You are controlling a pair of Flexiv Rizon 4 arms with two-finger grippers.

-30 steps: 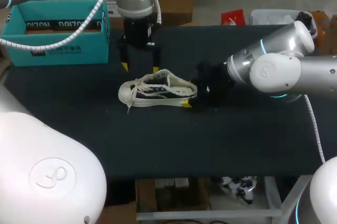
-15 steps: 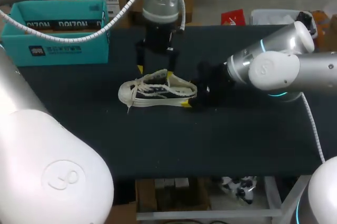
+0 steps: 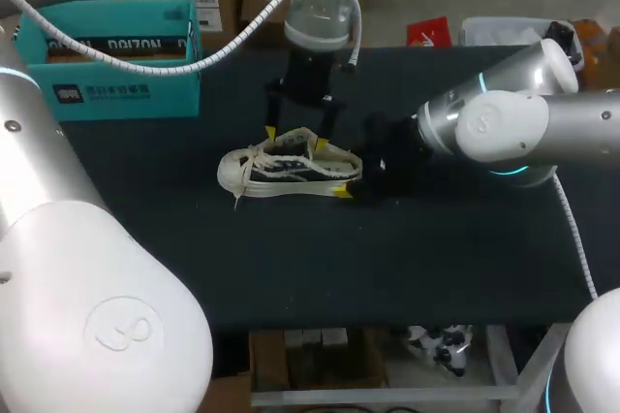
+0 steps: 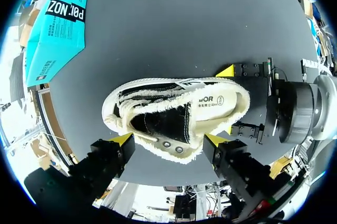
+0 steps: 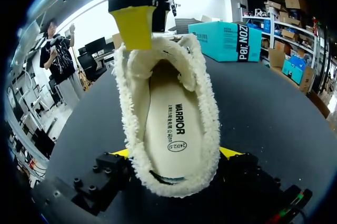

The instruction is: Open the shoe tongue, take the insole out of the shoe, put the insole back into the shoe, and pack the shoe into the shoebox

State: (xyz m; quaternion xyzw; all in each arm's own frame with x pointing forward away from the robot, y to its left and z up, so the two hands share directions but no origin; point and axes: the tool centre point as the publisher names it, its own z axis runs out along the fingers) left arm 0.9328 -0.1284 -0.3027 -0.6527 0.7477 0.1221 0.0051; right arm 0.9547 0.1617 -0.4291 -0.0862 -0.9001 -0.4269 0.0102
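Soft, even light over the dark table (image 3: 436, 258), faint shadows; harsh white glare, perhaps lamps, beyond.

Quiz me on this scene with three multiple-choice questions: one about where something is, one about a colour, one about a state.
1. Where on the table does the shoebox stand?
A. in the middle
B. at the far left corner
C. at the near right corner

2. What colour is the shoebox?
A. teal
B. red
C. white

3. What state is the insole in?
A. lying out on the table
B. held up by a pincer
C. lying inside the sneaker

Answers:
1 B, as the head view shows the box at that corner.
2 A, as its walls are teal in every view.
3 C, as the right wrist view looks into the sneaker and shows the insole flat on its bottom.
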